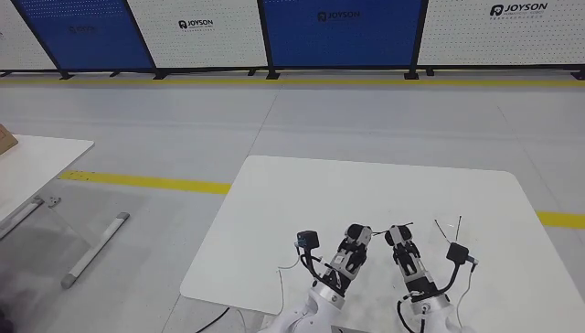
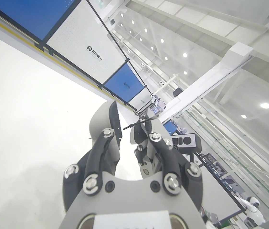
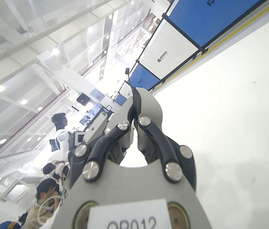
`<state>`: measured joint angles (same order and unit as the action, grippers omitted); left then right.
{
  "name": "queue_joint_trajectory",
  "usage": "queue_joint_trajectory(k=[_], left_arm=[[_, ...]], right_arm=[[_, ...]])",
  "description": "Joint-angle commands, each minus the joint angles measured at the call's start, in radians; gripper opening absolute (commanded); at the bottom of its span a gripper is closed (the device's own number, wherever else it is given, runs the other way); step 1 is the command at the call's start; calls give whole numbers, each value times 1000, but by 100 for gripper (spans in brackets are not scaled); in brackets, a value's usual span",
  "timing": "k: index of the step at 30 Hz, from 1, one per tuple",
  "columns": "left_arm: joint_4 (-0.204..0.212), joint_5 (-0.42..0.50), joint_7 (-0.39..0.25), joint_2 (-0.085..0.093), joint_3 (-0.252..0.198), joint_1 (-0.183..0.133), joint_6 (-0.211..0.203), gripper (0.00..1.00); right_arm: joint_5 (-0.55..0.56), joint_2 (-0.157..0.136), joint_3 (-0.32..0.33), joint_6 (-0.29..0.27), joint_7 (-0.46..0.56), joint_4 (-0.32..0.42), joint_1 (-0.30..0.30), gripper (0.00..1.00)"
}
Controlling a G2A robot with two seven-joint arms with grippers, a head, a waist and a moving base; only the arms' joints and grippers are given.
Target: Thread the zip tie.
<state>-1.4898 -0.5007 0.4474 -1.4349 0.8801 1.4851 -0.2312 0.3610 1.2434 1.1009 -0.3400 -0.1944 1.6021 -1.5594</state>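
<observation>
The right gripper point(image 3: 136, 96) is pressing its two fingers together and is pinching the zip tie point(image 3: 129, 79) between its dark pads; a short length of the thin black zip tie is sticking out past the fingertips; a small dark block is sitting at the far end, perhaps the head, but it is too small to be sure. I am judging that the grip is placed close to the end so that the free part is staying stiff and is not drooping.

The left gripper point(image 2: 128, 117) is holding its fingers spread, with nothing between them; the white table point(image 1: 274, 205) is showing through the gap. In the left wrist view the zip tie is lying across in front of one fingertip, with its thin end pointing toward the gap; whether it is touching the pad, I cannot tell. The open fingers are probably waiting to receive this end, so the threading seems not yet done.

In the top view both grippers are hanging above the near part of the table, side by side and near each other, with the zip tie spanning between their tips; holding it in the air is likely giving both ends room to meet.
</observation>
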Motion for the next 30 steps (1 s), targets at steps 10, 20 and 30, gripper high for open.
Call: queue_joint_trajectory(k=[10,20,30], left_arm=[[-4,-3,4,-1,3,6,-1,0],[-10,-2,-12,-1,2,10,-5,12],[-12,-15,-10,0,4,14,-6,5]], right_arm=[[1,7,3,0,-4,0,-2,0],[0,9,9,0,7,3,-2,0],[3,12,11,0,7,1,-3,0]])
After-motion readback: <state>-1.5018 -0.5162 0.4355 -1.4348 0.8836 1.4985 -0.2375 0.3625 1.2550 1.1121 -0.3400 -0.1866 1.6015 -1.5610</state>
